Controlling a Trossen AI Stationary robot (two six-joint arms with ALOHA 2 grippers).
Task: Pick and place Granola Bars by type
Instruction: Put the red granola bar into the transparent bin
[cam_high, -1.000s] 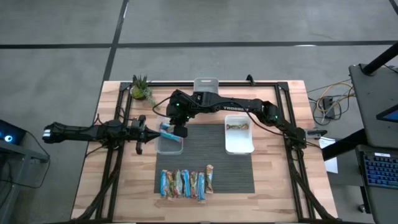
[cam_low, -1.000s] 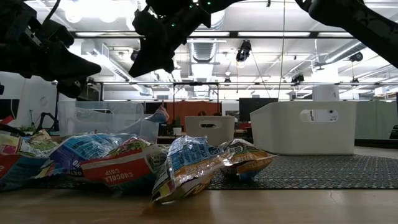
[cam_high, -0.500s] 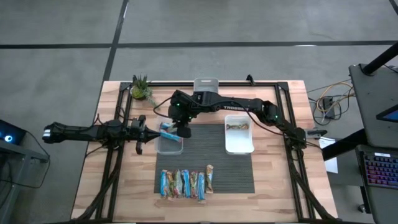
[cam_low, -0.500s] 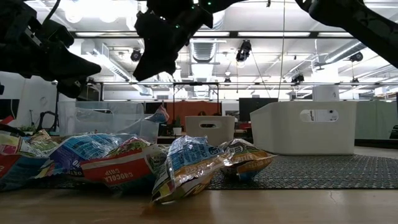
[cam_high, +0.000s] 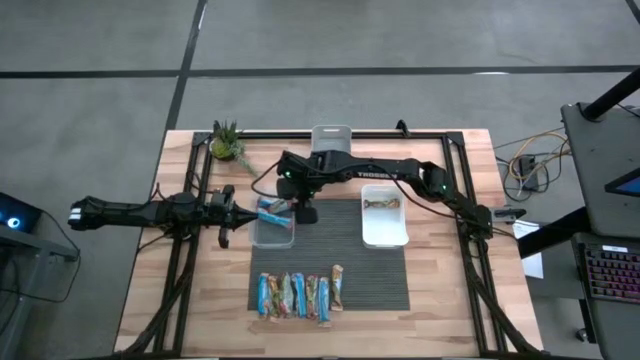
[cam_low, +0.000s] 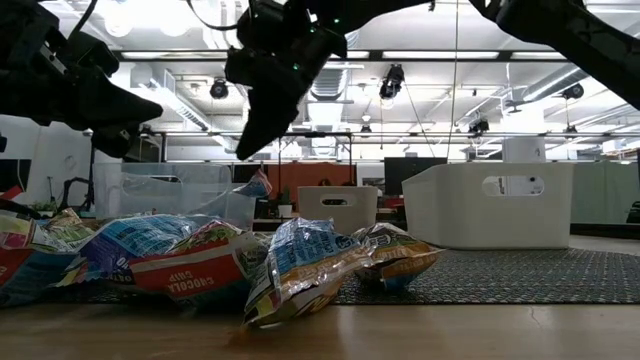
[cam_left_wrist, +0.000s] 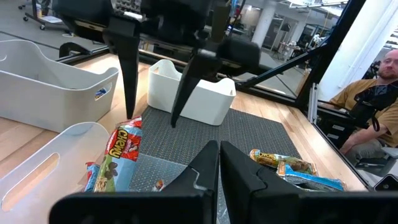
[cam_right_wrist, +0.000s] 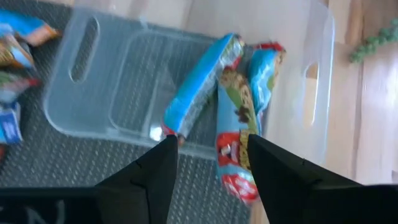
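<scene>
Granola bars (cam_high: 298, 296) lie in a row at lower centre of the high view on the tabletop's dark mat (cam_high: 355, 270), and the right wrist view shows three more inside the clear bin (cam_right_wrist: 81, 93), under the right end effector (cam_right_wrist: 208, 152), whose fingers are spread and empty. One more sits in the white bin (cam_high: 385, 229) at centre right. Low view reads "CHOCOLATY CHIP" on a red wrapper (cam_low: 195, 275); the left end effector (cam_high: 237, 211), pressed together, waits at centre left.

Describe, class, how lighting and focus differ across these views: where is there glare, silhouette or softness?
Low view: bright ceiling lights leave the right gripper a dark silhouette, and the nearest granola bars look soft. Right wrist view: soft overall, its fingers blurred dark shapes over the clear bin. Left wrist view: its own fingers are out of focus. High view: evenly lit, no strong glare.
</scene>
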